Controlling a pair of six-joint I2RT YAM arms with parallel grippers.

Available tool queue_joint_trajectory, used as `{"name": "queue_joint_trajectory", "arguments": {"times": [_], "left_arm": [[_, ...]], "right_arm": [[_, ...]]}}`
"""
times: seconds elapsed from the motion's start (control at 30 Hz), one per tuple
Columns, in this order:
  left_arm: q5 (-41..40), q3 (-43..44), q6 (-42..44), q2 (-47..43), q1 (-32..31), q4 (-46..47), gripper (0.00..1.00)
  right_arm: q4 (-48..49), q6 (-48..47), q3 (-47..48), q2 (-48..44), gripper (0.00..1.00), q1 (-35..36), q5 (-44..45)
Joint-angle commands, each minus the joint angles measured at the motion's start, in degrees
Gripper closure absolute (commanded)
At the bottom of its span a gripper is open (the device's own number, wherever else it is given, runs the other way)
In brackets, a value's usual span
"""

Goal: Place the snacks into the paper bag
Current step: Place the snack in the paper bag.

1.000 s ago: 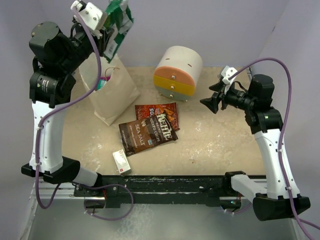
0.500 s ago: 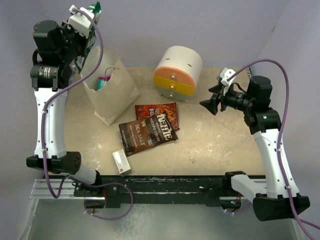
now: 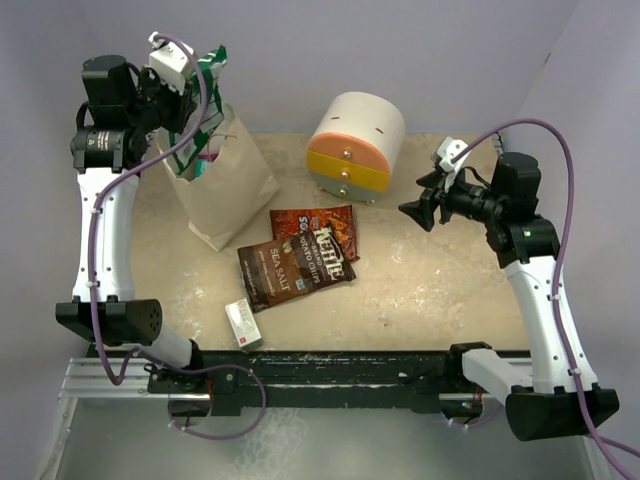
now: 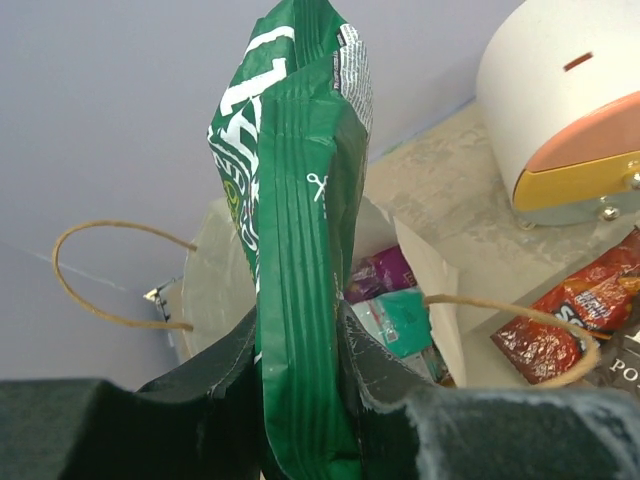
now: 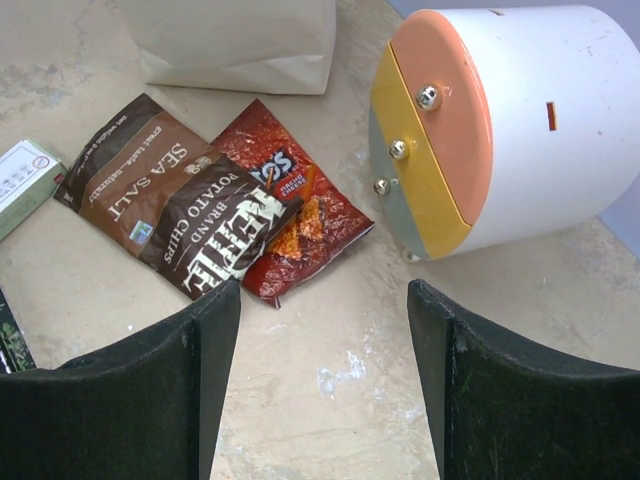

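Part of the job is done. The paper bag (image 3: 230, 195) sits at the far left corner of the surface (image 3: 430, 290), and its mouth is open. Small snacks already lie inside it: a purple pack (image 4: 385, 270) and a blue-green pack (image 4: 400, 315) show in the left wrist view (there may be more deeper down, but I cannot see that far).

The green bag (image 4: 300, 200) is on its way in, I think. It hangs upright right over the mouth of the paper bag and is not let go yet.

Two snacks are left out. The dark brown chip bag (image 3: 290, 265) and the red-brown chip bag (image 3: 315, 225) lie flat near the middle of the surface. They touch, and the brown one lies partly on top of the red one. So I think the job is about half done.

The left pincer (image 3: 185, 95) is pressed onto the green bag. One finger is on each flat side, and they squeeze it.

The right pincer (image 5: 322, 290) is spread wide and holds nothing. It touches nothing either. It hangs in the air over the right side of the surface, near the round drawer unit (image 3: 355, 145), and it looks toward the two chip bags.
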Motion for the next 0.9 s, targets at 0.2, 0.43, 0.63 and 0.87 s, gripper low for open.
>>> {"name": "queue_joint_trajectory", "arguments": {"times": [0.2,0.43,0.63,0.87], "left_arm": [[6.3,1.5,-4.1,0.8,0.4,8.0,1.00],[-1.9,-6.8,0.1,-2.1,0.7,6.9,1.00],[1.3,-12.9,-0.4,-3.2,2.1,3.6,0.98],[7.5,-11.4,-1.9,0.9,2.2,-6.0,0.90]], "right_arm": [[2.1,-0.6,-1.1,-0.8,0.30,-0.3,0.7],[2.0,-0.9,-1.6,-0.8,0.30,-0.3,0.9],[2.4,-0.8,-1.1,0.1,0.29,-0.3,0.4],[2.0,-0.7,-1.0,-0.1,0.29,-0.3,0.6]]}}
